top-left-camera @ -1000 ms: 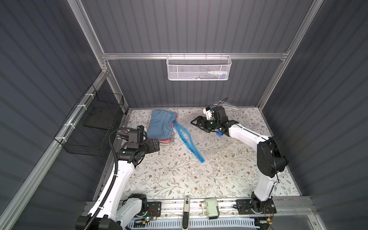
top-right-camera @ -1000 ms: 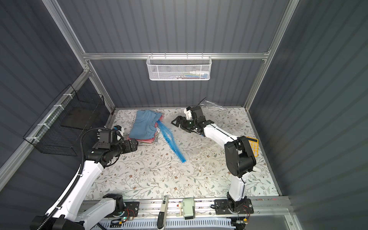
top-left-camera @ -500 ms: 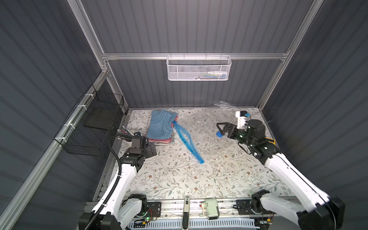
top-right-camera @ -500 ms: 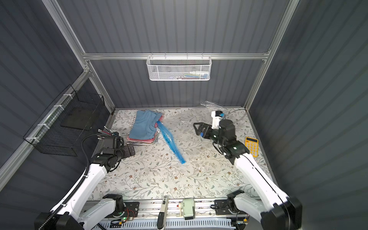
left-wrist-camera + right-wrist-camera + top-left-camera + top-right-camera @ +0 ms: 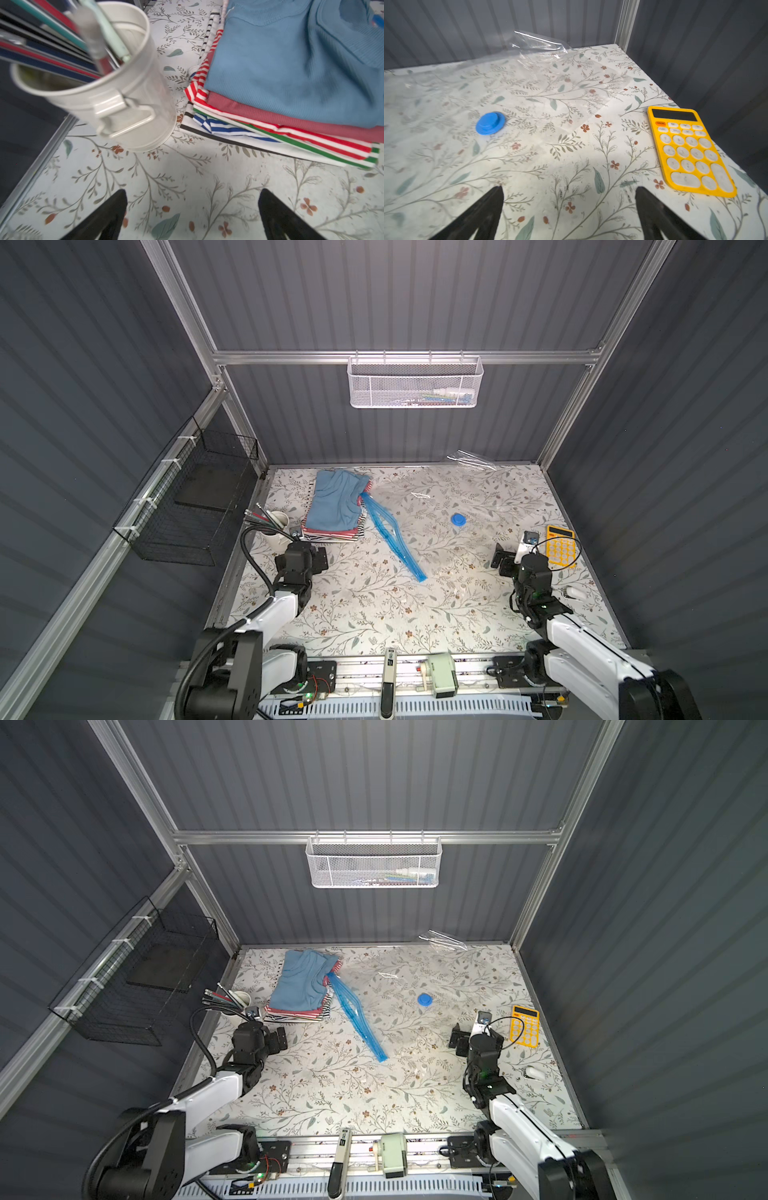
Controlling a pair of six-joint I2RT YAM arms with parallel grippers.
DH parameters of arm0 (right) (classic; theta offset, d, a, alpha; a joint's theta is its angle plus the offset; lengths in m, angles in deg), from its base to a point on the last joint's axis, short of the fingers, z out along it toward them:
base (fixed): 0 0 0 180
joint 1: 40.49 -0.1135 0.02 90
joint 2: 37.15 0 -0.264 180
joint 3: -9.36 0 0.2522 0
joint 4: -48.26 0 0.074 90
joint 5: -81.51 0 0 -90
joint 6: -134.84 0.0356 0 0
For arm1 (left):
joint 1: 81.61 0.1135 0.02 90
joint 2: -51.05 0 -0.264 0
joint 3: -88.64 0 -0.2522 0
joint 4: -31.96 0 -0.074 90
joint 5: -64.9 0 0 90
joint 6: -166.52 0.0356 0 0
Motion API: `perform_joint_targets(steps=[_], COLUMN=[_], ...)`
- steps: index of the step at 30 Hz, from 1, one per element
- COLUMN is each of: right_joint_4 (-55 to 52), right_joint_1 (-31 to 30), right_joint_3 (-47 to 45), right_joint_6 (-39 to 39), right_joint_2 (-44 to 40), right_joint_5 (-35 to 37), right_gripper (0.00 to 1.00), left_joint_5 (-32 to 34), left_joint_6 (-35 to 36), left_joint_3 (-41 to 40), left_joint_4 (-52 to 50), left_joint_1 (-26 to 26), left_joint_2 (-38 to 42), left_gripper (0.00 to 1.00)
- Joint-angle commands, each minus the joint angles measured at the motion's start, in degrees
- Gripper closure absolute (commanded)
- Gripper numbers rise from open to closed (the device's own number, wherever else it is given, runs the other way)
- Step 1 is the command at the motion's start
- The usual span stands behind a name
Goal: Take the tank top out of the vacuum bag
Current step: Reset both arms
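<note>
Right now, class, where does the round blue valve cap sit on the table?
In both top views the valve cap lies on the clear vacuum bag, right of centre, between the blue zip strip and the yellow calculator.

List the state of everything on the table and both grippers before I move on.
Clear plastic vacuum bag: flat on the table, looks empty.
Blue zip-seal strip: partly parted, it seems.
Round blue valve cap: seated on the bag.
Blue tank top: rumpled atop the folded striped clothes, looks out of the bag.
Left gripper: open, empty.
Right gripper: open, empty.
Yellow calculator: face up, display blank.
White metal cup: upright, holding pens.
</note>
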Motion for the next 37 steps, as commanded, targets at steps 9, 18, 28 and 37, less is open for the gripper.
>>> perform_joint_targets(steps=[9,18,28,37], right_joint_4=[42.11,29.11,29.87,27.7], right_joint_1=[8.0,11.96,12.08,13.57], right_joint_3=[0.37,7.57,7.75,8.82], right_joint_6=[-8.46,-5.17,-5.24,-4.55], right_joint_2=[25.39,26.43,27.28,27.21], right_joint_5=[-11.42,-16.63,-16.97,-20.35], right_gripper=[0.01,0.01,0.01,0.01], left_joint_5=[-8.14,-4.53,-4.67,-4.67], left_joint_6=[12.31,7.48,7.4,7.38], left_joint_3=[-1.44,7.47,7.3,7.3], left_joint_4=[48.49,29.01,29.05,29.01], left_joint_1=[0.03,1.77,1.86,1.85], left_joint_2=[-25.7,-24.66,-24.67,-24.75], left_gripper=[0.0,0.0,0.0,0.0])
